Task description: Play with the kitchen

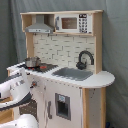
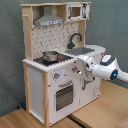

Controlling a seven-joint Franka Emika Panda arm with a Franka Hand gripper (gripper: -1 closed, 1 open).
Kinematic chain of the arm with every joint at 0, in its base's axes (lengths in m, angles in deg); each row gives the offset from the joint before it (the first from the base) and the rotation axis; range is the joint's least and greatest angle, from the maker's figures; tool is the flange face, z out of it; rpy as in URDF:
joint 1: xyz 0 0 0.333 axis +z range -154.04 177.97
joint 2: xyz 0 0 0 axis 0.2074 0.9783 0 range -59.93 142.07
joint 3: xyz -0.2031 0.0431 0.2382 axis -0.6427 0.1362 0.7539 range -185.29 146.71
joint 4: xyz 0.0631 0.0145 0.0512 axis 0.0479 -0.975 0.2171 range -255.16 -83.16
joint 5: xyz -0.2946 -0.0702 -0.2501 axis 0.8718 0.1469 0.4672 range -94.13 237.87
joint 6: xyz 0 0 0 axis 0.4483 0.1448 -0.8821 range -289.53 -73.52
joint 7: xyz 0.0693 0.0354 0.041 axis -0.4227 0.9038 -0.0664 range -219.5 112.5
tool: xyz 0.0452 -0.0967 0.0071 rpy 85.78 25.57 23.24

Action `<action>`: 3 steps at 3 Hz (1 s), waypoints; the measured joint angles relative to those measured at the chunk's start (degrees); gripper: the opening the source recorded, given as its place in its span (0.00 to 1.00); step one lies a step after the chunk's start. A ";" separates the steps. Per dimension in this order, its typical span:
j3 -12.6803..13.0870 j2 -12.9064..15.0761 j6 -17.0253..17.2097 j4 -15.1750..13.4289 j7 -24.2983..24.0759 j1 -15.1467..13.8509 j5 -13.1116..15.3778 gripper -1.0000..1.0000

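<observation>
The gripper (image 2: pixel 80 71), its fingers open, sits at the kitchen (image 2: pixel 47 75) knobs (image 2: pixel 76 69), seemingly approaching one; next it must close and twist.

The arm (image 2: pixel 107 70) is glossy white with rounded, bulbous segments, darker grey seams at the joints and a small blue light.

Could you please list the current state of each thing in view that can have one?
Kitchen: upright, standing on the wooden floor.
Oven door: closed.
Pot: upright on the stovetop.
Sink: looks empty.
Faucet: upright beside the sink.
Microwave door: closed.
Gripper: at the front knob panel, below the counter edge.
</observation>
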 joint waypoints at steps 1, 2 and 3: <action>-1.33 -0.02 2.36 -1.45 2.77 4.11 0.22 1.00; -1.35 -0.01 6.76 -2.43 3.00 8.36 0.23 1.00; -1.39 -0.01 11.55 -3.76 4.86 10.67 0.22 1.00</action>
